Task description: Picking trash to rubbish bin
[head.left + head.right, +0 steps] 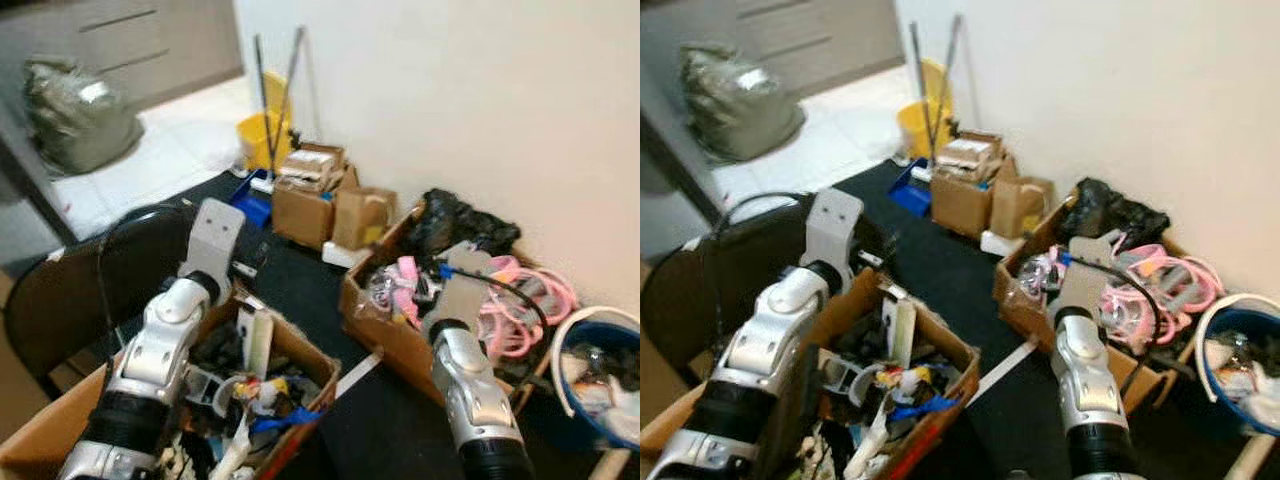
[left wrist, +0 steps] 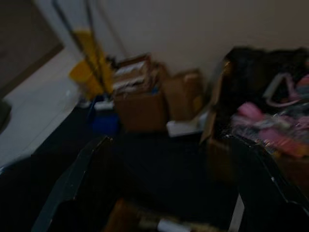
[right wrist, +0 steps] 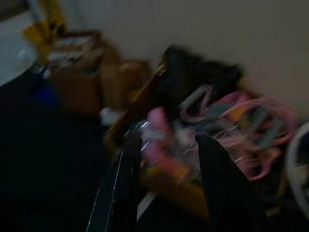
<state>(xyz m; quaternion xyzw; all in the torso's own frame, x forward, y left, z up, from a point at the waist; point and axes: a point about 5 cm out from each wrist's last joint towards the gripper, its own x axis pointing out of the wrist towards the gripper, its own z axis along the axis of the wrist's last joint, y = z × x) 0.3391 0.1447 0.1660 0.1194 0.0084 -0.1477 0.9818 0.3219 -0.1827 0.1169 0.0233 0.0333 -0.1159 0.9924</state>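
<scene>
Both silver arms are raised in front of me. My left arm (image 1: 165, 340) hangs over an open cardboard box (image 1: 310, 352) stuffed with mixed trash. In the left wrist view my left gripper (image 2: 166, 140) is open and holds nothing, facing the dark floor mat. My right arm (image 1: 470, 380) reaches toward a second cardboard box (image 1: 385, 335) holding pink hangers (image 1: 520, 300) and a black bag (image 1: 455, 222). My right gripper (image 3: 168, 140) is open and empty, with the pink clutter just beyond it. A blue rubbish bin (image 1: 565, 345) with a white rim stands at the far right.
A black chair (image 1: 70, 290) stands at my left. Small cardboard boxes (image 1: 310, 200), a yellow mop bucket (image 1: 262, 135) and mop handles line the wall ahead. A grey full bag (image 1: 75, 115) sits on the white tiles at the far left. A black mat (image 1: 300, 275) covers the floor between the boxes.
</scene>
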